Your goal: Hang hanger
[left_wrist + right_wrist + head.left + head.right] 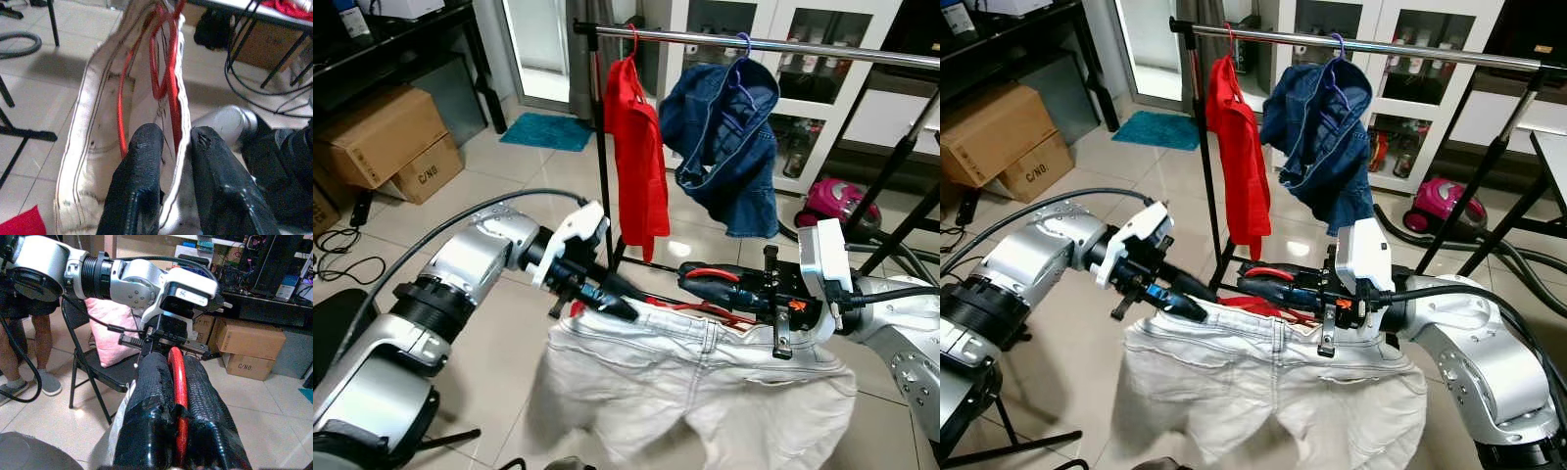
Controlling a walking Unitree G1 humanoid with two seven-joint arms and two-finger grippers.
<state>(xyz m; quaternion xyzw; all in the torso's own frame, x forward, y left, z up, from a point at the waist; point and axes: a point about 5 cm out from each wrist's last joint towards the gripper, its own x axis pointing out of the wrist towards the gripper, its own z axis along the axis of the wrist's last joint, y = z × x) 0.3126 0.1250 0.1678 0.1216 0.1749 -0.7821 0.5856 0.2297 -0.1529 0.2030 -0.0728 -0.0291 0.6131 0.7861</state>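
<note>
Left eye view: low centre of frame, red wire hanger [710,313] lying roughly level, long axis running side to side, threaded inside the waistband of pale grey-white denim trousers [705,392]. Left gripper [619,305] clamped on the waistband's left end; right gripper [697,282] closed around the hanger. Across the top, silver metal clothes rail [783,44] carrying a red shirt [636,157] and blue denim garment [729,137].

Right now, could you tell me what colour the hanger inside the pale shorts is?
Red. The hanger shows best in the left wrist view, inside the shorts' waistband.
</note>
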